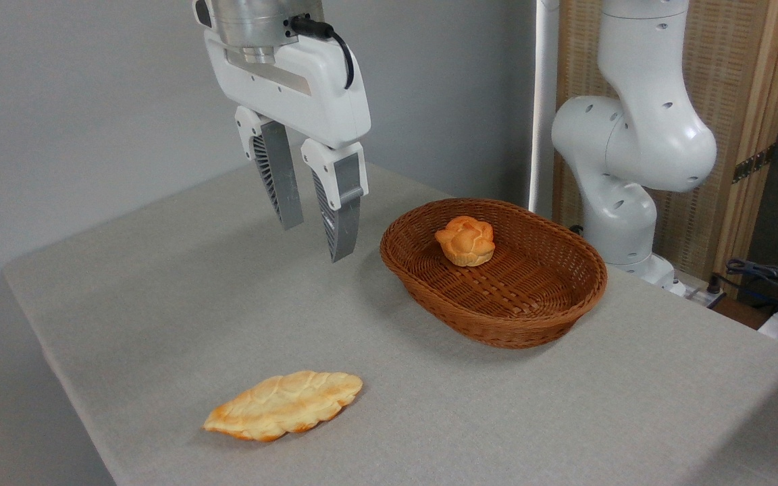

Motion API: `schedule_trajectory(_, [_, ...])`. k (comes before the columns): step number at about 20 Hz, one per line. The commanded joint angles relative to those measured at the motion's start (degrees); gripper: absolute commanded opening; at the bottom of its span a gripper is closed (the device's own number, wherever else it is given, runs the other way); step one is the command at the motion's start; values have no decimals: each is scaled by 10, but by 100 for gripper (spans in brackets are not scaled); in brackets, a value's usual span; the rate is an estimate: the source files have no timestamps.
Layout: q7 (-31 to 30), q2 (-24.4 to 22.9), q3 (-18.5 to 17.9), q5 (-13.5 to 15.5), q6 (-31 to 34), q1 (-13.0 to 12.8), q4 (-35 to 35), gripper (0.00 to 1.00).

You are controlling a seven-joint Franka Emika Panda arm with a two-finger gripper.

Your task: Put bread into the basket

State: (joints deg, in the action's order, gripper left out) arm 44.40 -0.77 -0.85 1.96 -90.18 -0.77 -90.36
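The gripper [317, 241] hangs empty, jaws fully open, with the bread [284, 405] at its 6 o'clock and the basket [497, 324] at 3 o'clock.

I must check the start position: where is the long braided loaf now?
The braided loaf lies flat on the grey table near its front edge, lower left in the camera view, apart from the wicker basket.

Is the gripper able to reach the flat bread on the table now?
Probably yes: the bread lies alone on the table, nothing covers it, and the open gripper hangs above, empty.
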Motion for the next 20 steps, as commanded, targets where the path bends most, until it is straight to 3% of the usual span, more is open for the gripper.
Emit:
schedule_trajectory(1, [8, 2, -6, -2, 10, -3, 12, 100])
schedule_trajectory(17, [33, -5, -6, -2, 8, -4, -2, 100])
schedule_trajectory(19, [33, -13, -7, -2, -17, -4, -20, 100])
schedule_trajectory(20, [33, -17, -7, -3, -63, -4, -46, 100])
